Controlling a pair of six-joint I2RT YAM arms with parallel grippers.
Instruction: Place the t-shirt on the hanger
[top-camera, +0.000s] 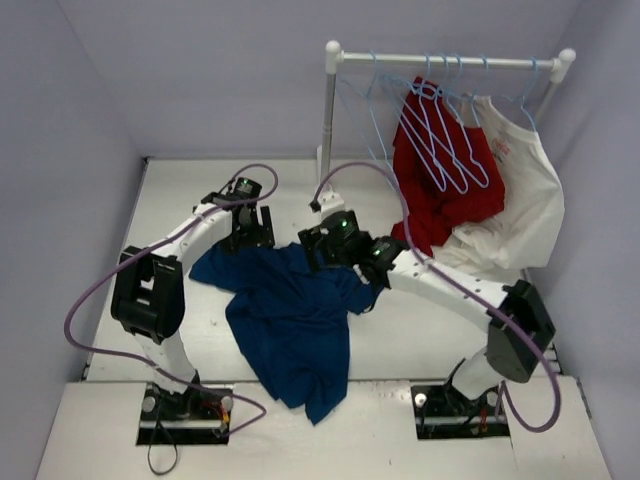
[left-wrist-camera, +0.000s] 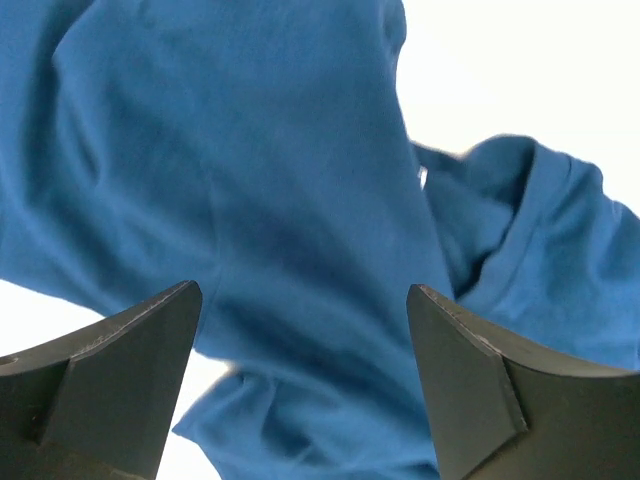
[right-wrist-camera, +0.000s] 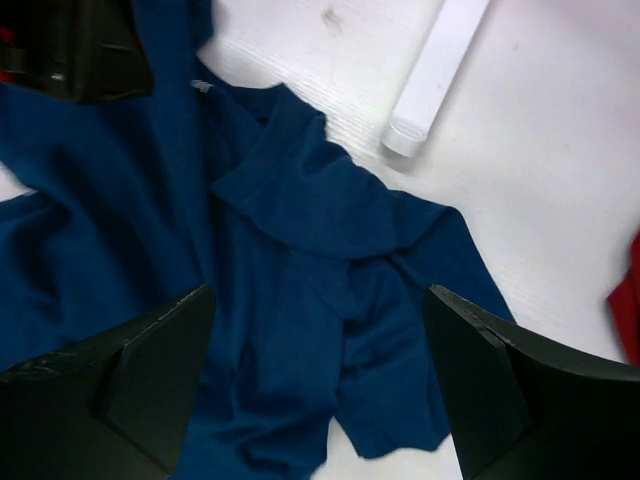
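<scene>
The dark blue t-shirt (top-camera: 290, 320) lies crumpled on the white table, spread from the middle toward the near edge. My left gripper (top-camera: 250, 228) hovers over its far left part. In the left wrist view the jaws of this gripper (left-wrist-camera: 305, 330) stand open, with cloth (left-wrist-camera: 280, 200) below and nothing between them. My right gripper (top-camera: 325, 245) is over the shirt's far right part. It is open too (right-wrist-camera: 320, 340), above folded cloth (right-wrist-camera: 300, 250). Several light-blue wire hangers (top-camera: 440, 130) hang on the rail at the back right; none is held.
A white clothes rack (top-camera: 330, 100) stands at the back right, with a red shirt (top-camera: 440, 200) and a white shirt (top-camera: 515, 210) on it. A white tube of the rack (right-wrist-camera: 430, 80) lies close beyond the t-shirt. Walls close in left and right.
</scene>
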